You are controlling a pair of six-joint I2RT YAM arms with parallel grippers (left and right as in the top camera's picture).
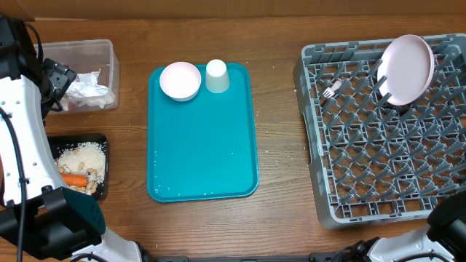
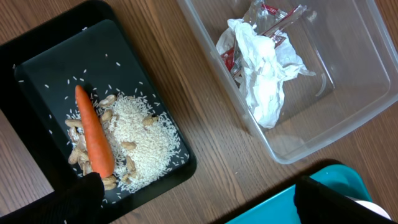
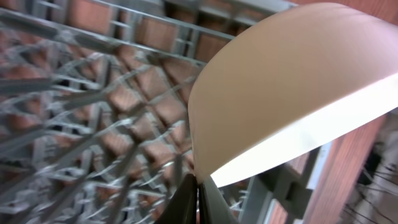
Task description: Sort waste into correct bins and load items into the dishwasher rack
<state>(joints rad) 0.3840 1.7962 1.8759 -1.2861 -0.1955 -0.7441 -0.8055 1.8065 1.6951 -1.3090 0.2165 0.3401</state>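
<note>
Plate [image 1: 408,67] tilted among rack [image 1: 364,167] pegs, far right corner. Likely stiff, slick, breakable: take by the rim. Right gripper [image 3: 199,202] pressed together just under that rim, hold unclear; left gripper [image 2: 199,190] spread wide.

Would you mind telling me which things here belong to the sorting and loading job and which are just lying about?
Part of the job: plate and fork in the dishwasher rack; bowl and cup; napkins and wrapper in the clear tub; carrot, rice and peanuts in the black tray.
Just lying about: teal tray under the bowl and cup; wooden table.
</note>
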